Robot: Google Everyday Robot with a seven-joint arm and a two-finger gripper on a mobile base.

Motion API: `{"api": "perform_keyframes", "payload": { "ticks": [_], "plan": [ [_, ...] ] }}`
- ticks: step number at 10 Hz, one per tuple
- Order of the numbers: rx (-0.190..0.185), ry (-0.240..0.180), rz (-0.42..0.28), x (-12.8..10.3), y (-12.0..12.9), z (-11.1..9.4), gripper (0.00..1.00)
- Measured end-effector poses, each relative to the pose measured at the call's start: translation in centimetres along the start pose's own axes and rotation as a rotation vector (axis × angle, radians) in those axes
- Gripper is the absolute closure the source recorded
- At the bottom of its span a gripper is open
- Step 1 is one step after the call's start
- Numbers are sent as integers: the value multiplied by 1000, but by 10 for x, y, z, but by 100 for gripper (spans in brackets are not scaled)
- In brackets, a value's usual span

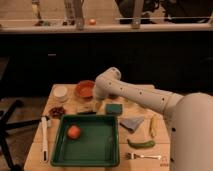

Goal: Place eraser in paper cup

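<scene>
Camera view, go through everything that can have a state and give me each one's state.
eraser: lying flat on the table, outside the paper cup
claw: open, low beside the eraser
paper cup: upright, no eraser in it
orange bowl: upright
green tray: flat, holding one orange fruit
sponge: flat on the table

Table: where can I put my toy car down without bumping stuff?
The biggest bare patch is inside the green tray, right of the orange ball. The back is crowded: paper cup, orange bowl, eraser and sponge, with the open gripper beside the eraser.
</scene>
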Motion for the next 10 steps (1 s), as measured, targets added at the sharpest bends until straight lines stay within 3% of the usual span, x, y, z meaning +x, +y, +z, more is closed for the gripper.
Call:
{"api": "perform_keyframes", "payload": {
  "ticks": [4, 10],
  "plan": [
    [-50, -37, 19, 0, 7, 26, 20],
    [-131, -39, -10, -6, 20, 55, 20]
  ]
}}
